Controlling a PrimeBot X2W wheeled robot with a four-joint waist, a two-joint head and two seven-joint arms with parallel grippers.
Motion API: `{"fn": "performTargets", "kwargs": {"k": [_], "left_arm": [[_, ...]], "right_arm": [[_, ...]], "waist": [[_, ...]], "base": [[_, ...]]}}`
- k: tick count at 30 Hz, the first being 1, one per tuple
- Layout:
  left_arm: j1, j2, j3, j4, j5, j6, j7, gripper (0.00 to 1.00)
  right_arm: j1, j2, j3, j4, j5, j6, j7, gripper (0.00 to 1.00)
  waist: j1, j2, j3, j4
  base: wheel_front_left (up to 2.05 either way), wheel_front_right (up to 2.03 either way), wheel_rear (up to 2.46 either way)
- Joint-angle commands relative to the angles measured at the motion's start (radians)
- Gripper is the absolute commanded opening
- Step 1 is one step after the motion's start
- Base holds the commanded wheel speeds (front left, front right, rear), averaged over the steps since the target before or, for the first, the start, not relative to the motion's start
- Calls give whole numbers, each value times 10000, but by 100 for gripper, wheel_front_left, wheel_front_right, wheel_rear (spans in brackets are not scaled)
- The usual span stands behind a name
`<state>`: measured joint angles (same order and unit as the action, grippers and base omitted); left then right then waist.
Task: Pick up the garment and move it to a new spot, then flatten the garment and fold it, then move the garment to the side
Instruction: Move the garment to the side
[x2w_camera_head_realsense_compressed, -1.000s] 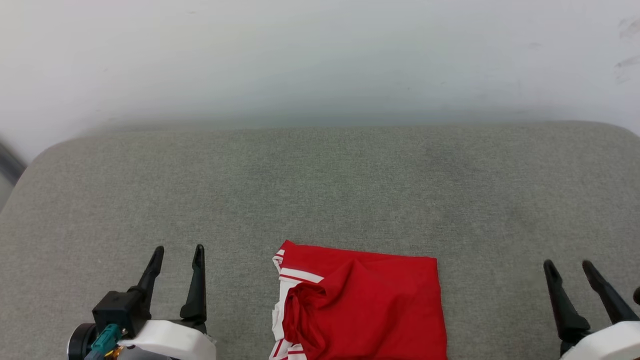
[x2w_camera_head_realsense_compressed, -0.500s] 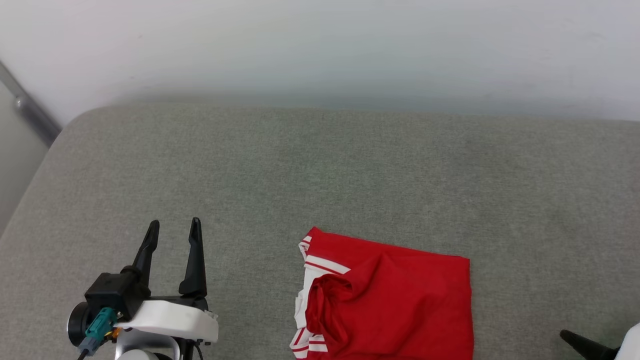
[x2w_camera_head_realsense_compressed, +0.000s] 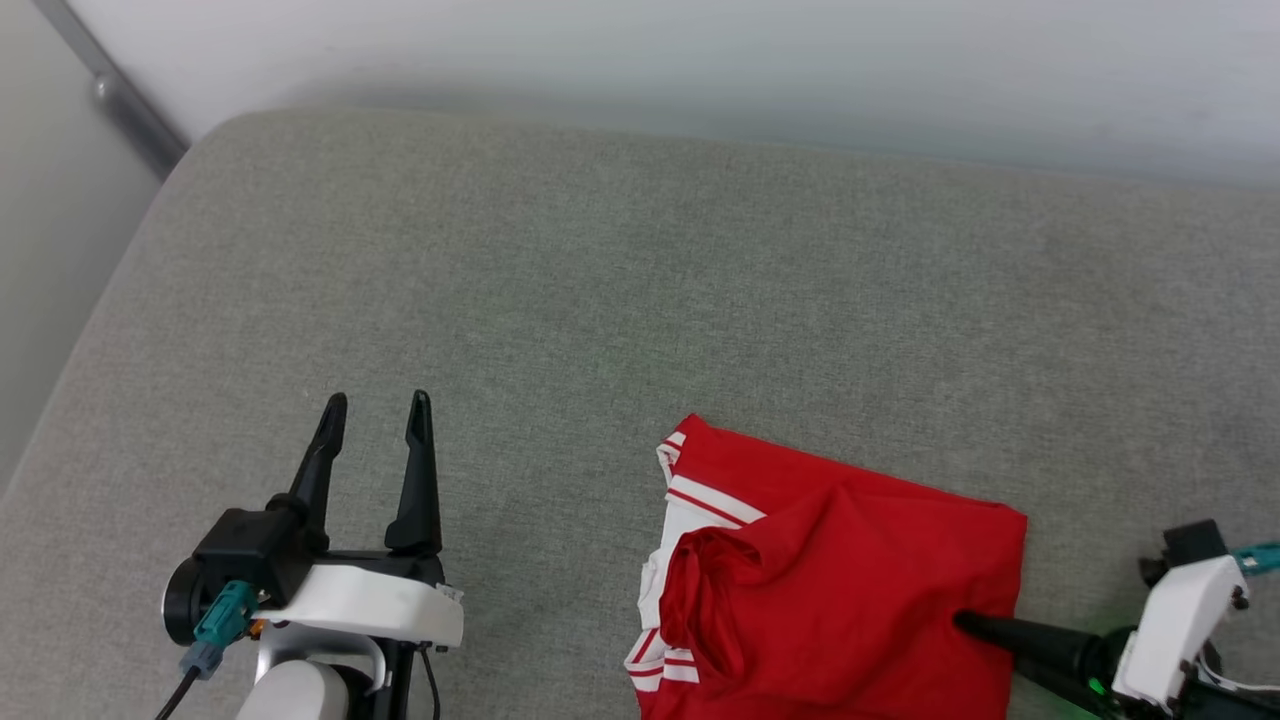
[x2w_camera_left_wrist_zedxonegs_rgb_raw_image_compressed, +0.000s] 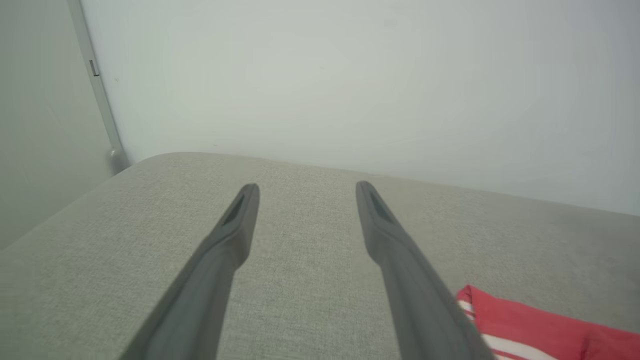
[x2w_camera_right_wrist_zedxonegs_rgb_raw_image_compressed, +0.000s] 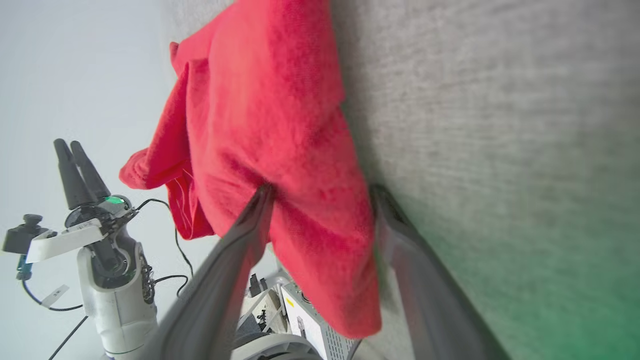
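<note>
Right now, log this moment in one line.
garment: folded on cushion | right gripper: open, around garment edge | left gripper: open, empty, apart

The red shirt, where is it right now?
In the head view the red shirt lies folded at the near edge of the grey cushion, right of centre. The open right hand straddles its right edge.

The garment (x2w_camera_head_realsense_compressed: 860, 590) is made of soft red knit cloth, matt, with a fine fuzzy grain seen close up. The cushion (x2w_camera_head_realsense_compressed: 600, 300) is covered in grey woven cloth, coarse and matt. The wall (x2w_camera_head_realsense_compressed: 700, 60) is finished smooth and matt. The fingers (x2w_camera_left_wrist_zedxonegs_rgb_raw_image_compressed: 225, 250) of the left gripper (x2w_camera_head_realsense_compressed: 378, 400) are moulded in dark matt plastic, its shell (x2w_camera_head_realsense_compressed: 360, 605) in white, slightly glossy plastic. The grey strip (x2w_camera_head_realsense_compressed: 120, 95) looks to be made of dull metal.
</note>
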<state>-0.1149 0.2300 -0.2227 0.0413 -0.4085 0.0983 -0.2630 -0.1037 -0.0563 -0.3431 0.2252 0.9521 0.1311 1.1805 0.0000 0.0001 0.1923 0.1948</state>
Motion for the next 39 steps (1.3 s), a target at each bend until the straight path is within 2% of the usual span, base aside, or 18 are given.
{"fn": "performTargets", "kwargs": {"k": [1,4,5,6,7,11,16,21,25,28,29,34,39], "left_arm": [[-168,-65,25,44,84,-65,-21,100],[-199,-107,82,123,178,-158,-21,100],[-219,-128,97,141,199,-171,-21,100],[-238,-150,120,156,221,-180,-21,100],[-242,-165,127,177,266,-201,-21,100],[-132,-200,184,235,348,-268,-21,100],[28,-184,278,298,372,-242,-21,100],[11,-66,289,164,457,-287,-21,100],[-19,-13,229,26,541,-316,-21,100],[-69,6,162,-119,593,-326,-9,100],[-69,6,162,-119,593,-326,-9,100],[-514,113,-1,-639,761,-383,145,100],[-1253,356,-150,-1190,1056,-454,412,100]], "right_arm": [[-96,106,259,428,140,-9,-169,100],[-337,164,748,1027,650,-9,-595,100],[-401,172,867,1158,722,-9,-726,96],[-445,176,1012,1204,677,-11,-828,37],[-455,176,1101,1216,669,-9,-964,0],[-555,84,1443,738,247,-9,-1372,0],[-527,-683,2244,34,-1243,-6,-2118,0],[-681,-1494,2839,-258,-2952,-8,-2495,0],[-961,-1784,2934,-489,-4137,-8,-2471,0],[-1271,-2008,2864,-615,-4858,-8,-2523,0],[-1271,-2008,2864,-615,-4858,-8,-2523,0],[-1889,-2331,2727,-596,-5748,-8,-2918,0],[-2818,-2818,2314,-107,-6433,-8,-3988,0]], "waist": [[0,-1,101,77],[0,-1,132,117],[0,-1,131,119],[0,-1,123,113],[0,-1,86,103],[0,-1,-124,-58],[0,-1,-509,-506],[0,-1,-633,-1251],[0,-1,-503,-2141],[0,-1,-269,-2905],[0,-1,-269,-2905],[0,-1,687,-4051],[0,-1,1929,-4859]], "base": [[0,0,0],[0,0,0],[0,0,0],[0,0,0],[0,0,0],[0,0,0],[0,0,0],[0,0,0],[0,0,0],[0,0,0],[0,0,0],[0,0,0],[0,0,0]]}}
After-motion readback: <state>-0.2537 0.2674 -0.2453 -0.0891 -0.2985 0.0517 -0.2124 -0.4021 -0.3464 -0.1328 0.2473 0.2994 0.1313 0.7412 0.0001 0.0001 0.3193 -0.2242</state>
